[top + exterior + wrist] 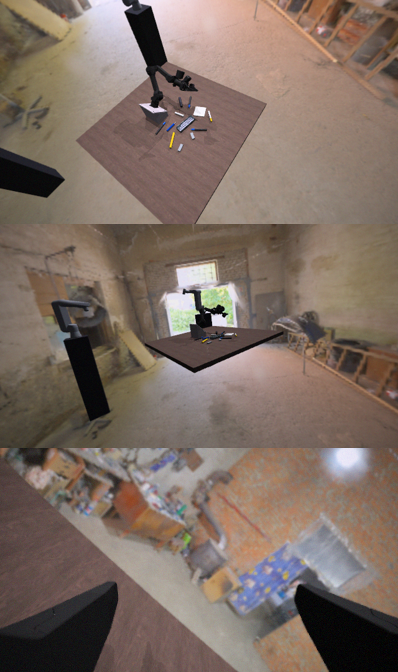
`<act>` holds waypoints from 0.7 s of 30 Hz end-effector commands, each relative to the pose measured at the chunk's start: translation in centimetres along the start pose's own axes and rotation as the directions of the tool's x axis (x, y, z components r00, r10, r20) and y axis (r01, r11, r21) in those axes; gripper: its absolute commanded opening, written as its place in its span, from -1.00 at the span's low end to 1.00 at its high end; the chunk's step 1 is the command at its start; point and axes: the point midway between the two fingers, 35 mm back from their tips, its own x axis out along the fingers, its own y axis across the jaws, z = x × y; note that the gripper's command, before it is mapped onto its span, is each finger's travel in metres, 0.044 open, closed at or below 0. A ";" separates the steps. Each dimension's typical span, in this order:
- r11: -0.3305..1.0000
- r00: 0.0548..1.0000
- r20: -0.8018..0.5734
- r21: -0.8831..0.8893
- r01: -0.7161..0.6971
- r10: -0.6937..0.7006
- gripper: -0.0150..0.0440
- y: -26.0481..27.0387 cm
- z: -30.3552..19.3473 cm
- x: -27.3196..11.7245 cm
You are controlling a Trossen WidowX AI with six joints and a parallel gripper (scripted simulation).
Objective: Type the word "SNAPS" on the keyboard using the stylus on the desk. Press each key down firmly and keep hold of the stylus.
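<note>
The small keyboard (pixel 186 124) lies in the middle of the scattered desk items, dark-framed with pale keys. A short blue pen-like stick (pixel 171 126) with a thin light tip lies just beside it, toward the wedge stand; it may be the stylus, but the view is too small to be sure. My gripper (pixel 194 88) (pixel 225 315) (pixel 209 591) is open and empty, raised well above the desk beyond the keyboard. The wrist view shows both fingers wide apart, with no keyboard or stylus between them.
Black-and-blue pens (pixel 160 128) (pixel 199 129) (pixel 189 102), a black stick (pixel 180 102), a yellow stick (pixel 171 140), a white stick (pixel 179 114), a white-yellow marker (pixel 210 116), grey blocks (pixel 193 135) (pixel 180 147) and a white pad (pixel 199 111) surround the keyboard. A wedge stand (pixel 155 115) (pixel 196 331) is beside the arm.
</note>
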 end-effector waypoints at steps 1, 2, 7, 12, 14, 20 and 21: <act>1.000 1.000 -0.011 0.001 -0.005 0.005 0.91 0.1 -0.2 0.2; 1.000 0.999 -0.044 0.005 -0.020 0.020 0.82 0.3 -0.8 0.6; 0.985 0.917 -0.360 0.097 -0.144 0.170 0.38 2.1 -7.0 3.8; 0.945 0.719 -0.619 0.270 -0.185 0.317 -0.07 4.0 -13.6 5.0; 0.922 0.616 -0.692 0.348 -0.171 0.375 -0.25 4.7 -16.1 5.0; 0.811 0.276 -0.776 0.585 -0.022 0.568 -0.49 6.7 -21.7 3.9; 0.785 0.220 -0.769 0.619 0.020 0.601 -0.49 7.0 -22.4 3.7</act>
